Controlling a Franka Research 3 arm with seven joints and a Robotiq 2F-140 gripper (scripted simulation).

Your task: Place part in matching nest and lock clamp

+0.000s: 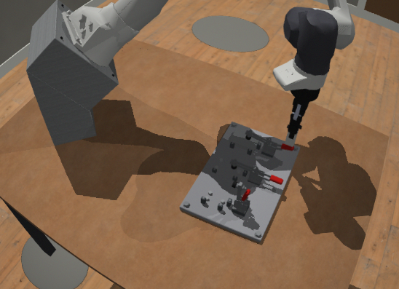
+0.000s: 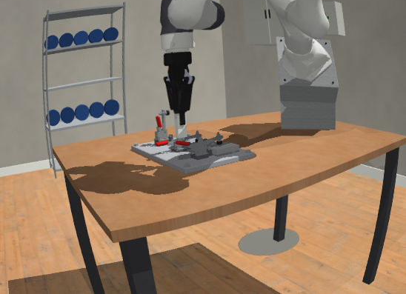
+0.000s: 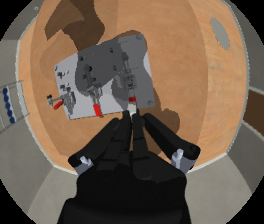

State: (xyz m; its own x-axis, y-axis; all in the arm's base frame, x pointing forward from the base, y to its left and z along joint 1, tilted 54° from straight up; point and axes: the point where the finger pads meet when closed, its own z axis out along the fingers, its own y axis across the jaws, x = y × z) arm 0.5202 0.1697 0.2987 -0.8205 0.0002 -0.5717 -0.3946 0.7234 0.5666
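Pincer pressed together, seen from above at an end clamp's red handle; contact is unclear. Outside view: the grey part lies in the nearest nest, beneath its clamp bar. Wrist view: closed fingertips beside that handle.

We see gripper shut w/ tips at red handle, plate on table.

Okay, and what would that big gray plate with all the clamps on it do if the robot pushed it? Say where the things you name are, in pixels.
The gray plate (image 1: 218,187) (image 2: 174,166) (image 3: 145,82) would probably slide stiffly, since it looks thick. It's unlikely to tip, being wide and flat on the table. It may feel heavy, if those clamps are metal.
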